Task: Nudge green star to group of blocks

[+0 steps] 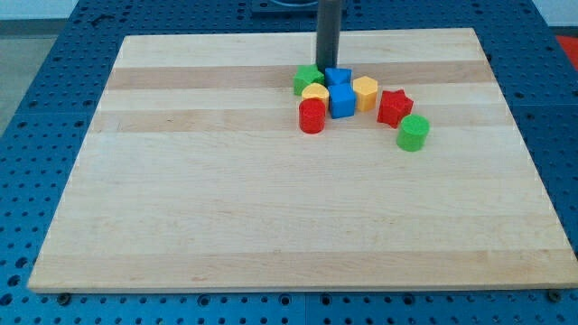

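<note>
The green star (pixel 306 78) lies at the upper left of a cluster of blocks near the view's top centre, touching a yellow block (pixel 315 92). My tip (pixel 327 67) is at the star's upper right, just above the gap between it and a blue block (pixel 339 77). The cluster also holds a blue cube (pixel 342 101), a yellow hexagon (pixel 365 93), a red cylinder (pixel 312 116) and a red star (pixel 394 106). A green cylinder (pixel 414 133) stands slightly apart at the lower right.
The blocks sit on a light wooden board (pixel 271 217) that rests on a blue perforated table (pixel 36 135). The board's top edge is a short way above my tip.
</note>
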Available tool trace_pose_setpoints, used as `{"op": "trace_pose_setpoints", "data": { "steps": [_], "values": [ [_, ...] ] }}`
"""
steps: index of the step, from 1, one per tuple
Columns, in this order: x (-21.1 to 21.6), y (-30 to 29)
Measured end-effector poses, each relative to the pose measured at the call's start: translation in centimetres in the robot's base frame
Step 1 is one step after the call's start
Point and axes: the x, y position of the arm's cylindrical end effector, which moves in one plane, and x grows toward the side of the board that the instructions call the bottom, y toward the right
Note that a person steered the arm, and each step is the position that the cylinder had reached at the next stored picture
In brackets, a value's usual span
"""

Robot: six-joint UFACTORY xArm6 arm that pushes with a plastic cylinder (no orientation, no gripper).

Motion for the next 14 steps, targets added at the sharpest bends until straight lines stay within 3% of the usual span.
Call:
{"op": "trace_pose_setpoints", "data": {
  "steps": [3, 5, 14],
  "values": [
    [-3.4, -2.4],
    [-2.5, -4.8],
    [2.4, -4.1]
  ]
}}
